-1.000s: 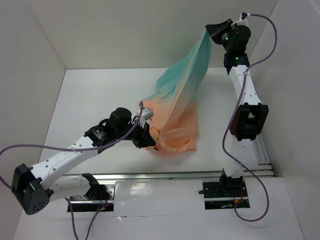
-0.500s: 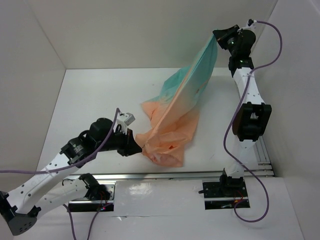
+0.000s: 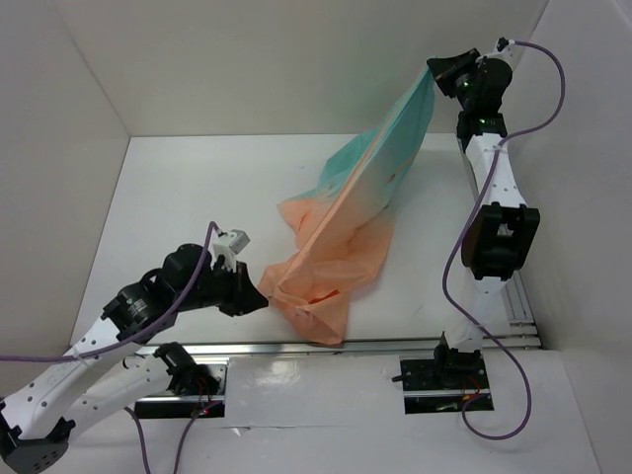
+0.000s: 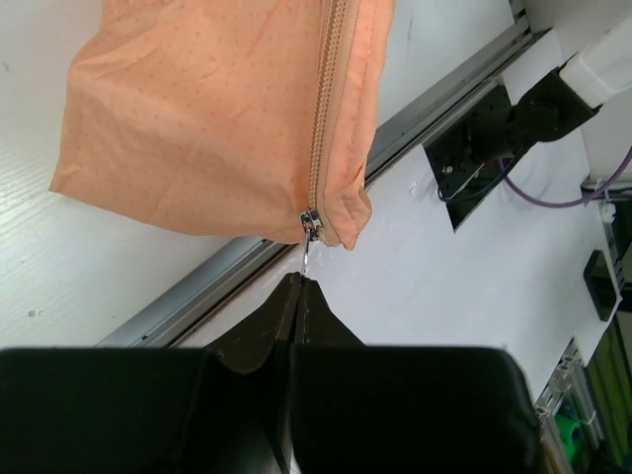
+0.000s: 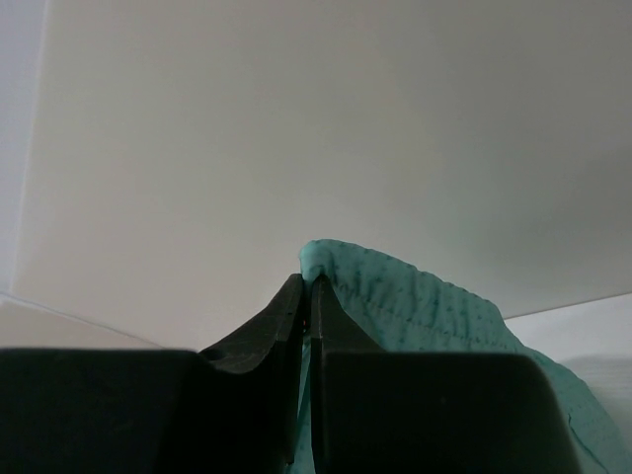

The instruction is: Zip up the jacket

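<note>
I have the jacket stretched slantwise over the table, my right gripper clenched on its teal top edge up high, my left gripper pinching the zipper pull at its peach hem.

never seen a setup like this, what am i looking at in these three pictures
These are two robot arms bolted to a white table. The wide picture is from a fixed camera above and behind them. The other two are from a camera on each wrist, so the black wedge at the bottom is that arm's own pinching tool. Stretched between the arms is a thin jacket, teal at the top fading to peach. The right tool, raised high, is shut on the teal edge. The left tool, down low, is shut on the small metal zipper pull at the bottom of the zip.
</note>
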Motion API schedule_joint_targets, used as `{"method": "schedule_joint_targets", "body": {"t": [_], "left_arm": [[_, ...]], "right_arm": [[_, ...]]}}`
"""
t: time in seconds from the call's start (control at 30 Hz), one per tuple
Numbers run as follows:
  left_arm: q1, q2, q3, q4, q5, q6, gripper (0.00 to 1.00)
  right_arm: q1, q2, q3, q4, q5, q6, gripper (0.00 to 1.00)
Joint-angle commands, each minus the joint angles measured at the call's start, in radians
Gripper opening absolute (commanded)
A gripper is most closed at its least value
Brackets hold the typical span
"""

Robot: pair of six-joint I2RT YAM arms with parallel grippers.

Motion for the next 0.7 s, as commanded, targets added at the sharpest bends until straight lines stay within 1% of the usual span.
{"method": "schedule_joint_targets", "body": {"t": [0.0,0.07,0.13,0.17,0.2,0.27,0.3,0.33,0.37,0.4,0.43,0.47,0.5,0.57,0.6,0.63,0.67], "left_arm": [[-0.011,-0.038,-0.003,-0.132,-0.010,-0.044,0.00],[-0.011,-0.038,0.026,-0.132,-0.033,-0.053,0.00],[-0.011,-0.038,0.049,-0.132,-0.096,-0.062,0.00],[-0.011,-0.023,0.074,-0.104,-0.135,-0.085,0.00],[-0.011,-0.014,0.085,-0.075,-0.207,-0.099,0.00],[-0.011,0.037,0.129,0.026,-0.280,-0.111,0.00],[-0.011,0.067,0.155,0.049,-0.359,-0.102,0.00],[-0.011,0.099,0.186,0.066,-0.404,-0.102,0.00],[-0.011,0.176,0.266,0.066,-0.450,-0.085,0.00],[-0.011,0.217,0.314,0.066,-0.499,-0.073,0.00],[0.000,0.259,0.363,0.066,-0.575,-0.041,0.00],[0.041,0.300,0.459,0.066,-0.594,-0.023,0.00],[0.073,0.372,0.503,0.066,-0.594,-0.010,0.00],[0.142,0.437,0.574,0.057,-0.567,0.014,0.00],[0.208,0.489,0.623,0.057,-0.550,0.024,0.00],[0.239,0.511,0.638,0.057,-0.504,0.024,0.00],[0.267,0.527,0.648,0.081,-0.490,0.039,0.00]], "right_arm": [[-0.033,-0.054,0.037,0.091,0.076,0.009,0.00],[-0.033,-0.063,0.012,0.103,0.076,0.009,0.00],[-0.033,-0.063,0.001,0.115,0.047,0.018,0.00],[-0.033,-0.073,-0.009,0.116,0.036,0.018,0.00],[-0.033,-0.089,-0.046,0.128,0.018,0.029,0.00],[-0.033,-0.128,-0.104,0.169,0.006,0.029,0.00],[-0.033,-0.143,-0.161,0.180,0.006,0.029,0.00],[-0.020,-0.155,-0.189,0.180,-0.008,0.029,0.00],[-0.020,-0.169,-0.215,0.180,-0.008,0.018,0.00],[-0.010,-0.201,-0.280,0.180,-0.020,0.018,0.00],[-0.010,-0.220,-0.317,0.194,-0.034,0.006,0.00],[-0.010,-0.237,-0.353,0.194,-0.034,0.006,0.00],[-0.010,-0.275,-0.418,0.194,-0.046,-0.005,0.00],[0.001,-0.312,-0.494,0.183,-0.056,-0.028,0.00],[0.001,-0.354,-0.570,0.174,-0.056,-0.028,0.00],[0.012,-0.378,-0.612,0.162,-0.056,-0.060,0.00],[0.024,-0.401,-0.650,0.148,-0.044,-0.072,0.00]]}}
